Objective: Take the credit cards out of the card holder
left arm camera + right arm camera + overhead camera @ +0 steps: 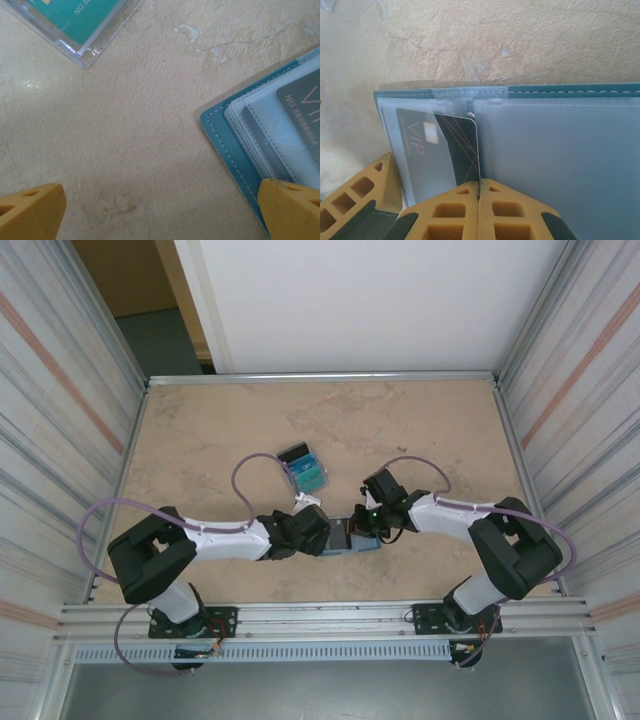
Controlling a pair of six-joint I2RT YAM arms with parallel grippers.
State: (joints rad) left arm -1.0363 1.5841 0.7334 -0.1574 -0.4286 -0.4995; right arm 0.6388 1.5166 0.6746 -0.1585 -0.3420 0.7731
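The teal-blue card holder (352, 537) lies open on the table between both grippers, its pale pockets (560, 150) facing up. A black VIP credit card (462, 145) sticks partly out of a clear pocket on the left half. My right gripper (479, 186) is shut, and the card's right edge runs into the seam between its fingers. My left gripper (160, 212) is open wide, its right finger (292, 210) at the holder's left edge. The same card shows grey under plastic (305, 110). The top view shows the left gripper (322, 532) and right gripper (372, 525) facing each other.
A clear case holding teal and blue cards (303, 468) lies just beyond the left gripper, its corner visible (75, 20). Metal rails and striped walls border the beige table (200, 440). The left gripper's finger (360, 195) sits at the holder's left edge.
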